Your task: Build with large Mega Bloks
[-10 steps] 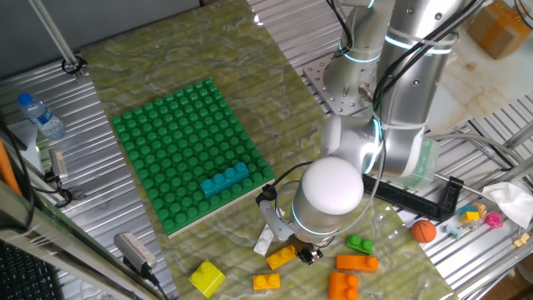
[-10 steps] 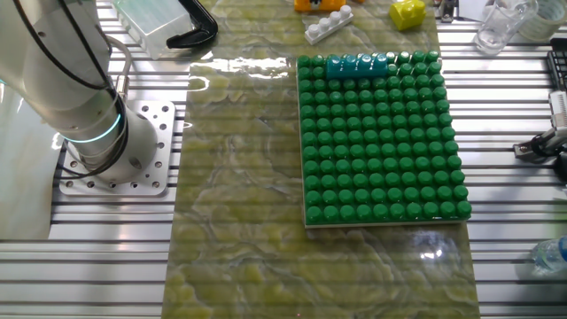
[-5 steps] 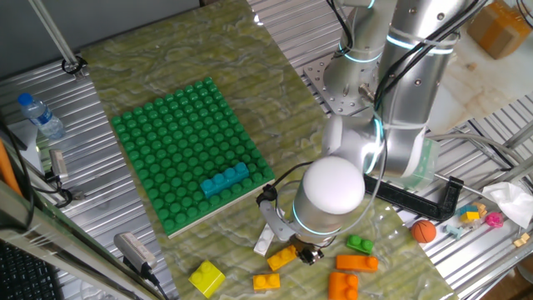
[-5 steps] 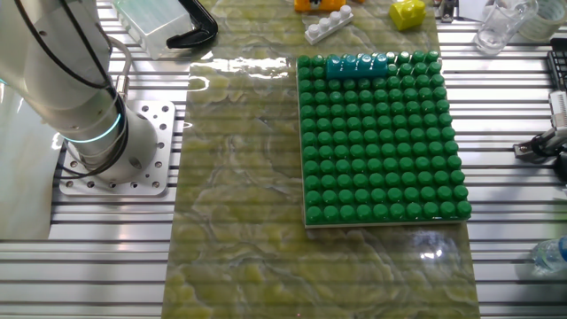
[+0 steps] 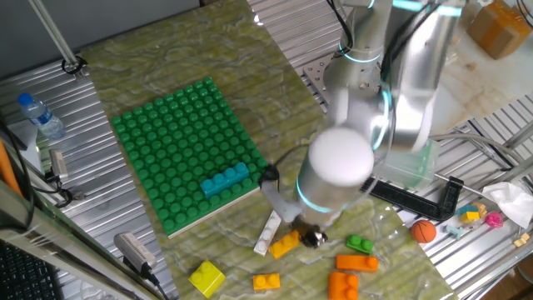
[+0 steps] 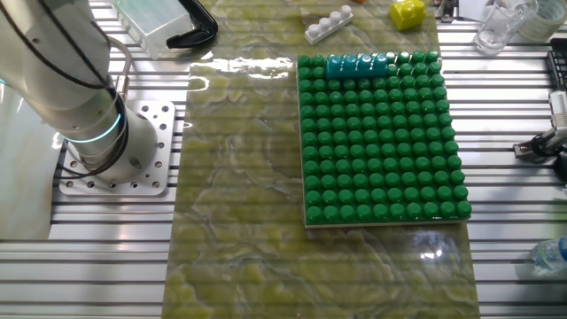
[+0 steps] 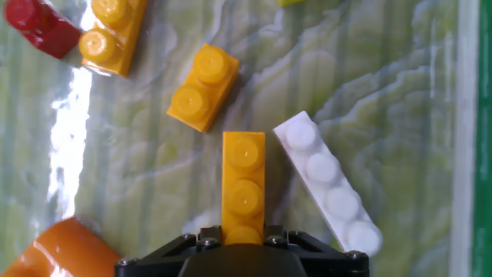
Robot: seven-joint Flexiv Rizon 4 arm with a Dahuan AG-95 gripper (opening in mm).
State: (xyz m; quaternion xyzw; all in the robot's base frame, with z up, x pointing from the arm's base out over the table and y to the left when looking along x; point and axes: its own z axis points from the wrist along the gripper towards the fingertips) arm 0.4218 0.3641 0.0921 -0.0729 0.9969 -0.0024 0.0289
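My gripper (image 7: 244, 231) is shut on a three-stud orange-yellow brick (image 7: 244, 185) and holds it above the mat; in one fixed view the gripper (image 5: 306, 237) carries the brick (image 5: 286, 244) just off the surface. A white four-stud brick (image 7: 328, 183) lies beside it on the right, also seen in one fixed view (image 5: 268, 232). A two-stud orange brick (image 7: 202, 87) lies ahead. The green baseplate (image 5: 179, 150) holds a teal four-stud brick (image 5: 225, 179) at its near edge; that brick also shows in the other fixed view (image 6: 357, 65).
Loose bricks lie around: yellow (image 5: 206, 277), orange (image 5: 266, 282), orange (image 5: 356, 263) and green (image 5: 360, 244). A small orange ball (image 5: 424, 230) sits at the right. A water bottle (image 5: 40, 116) stands left. A red piece (image 7: 40, 27) lies at the hand view's top left.
The arm has risen and shifted toward the baseplate, lifting the orange-yellow brick off the mat. The white brick now lies uncovered beside it.
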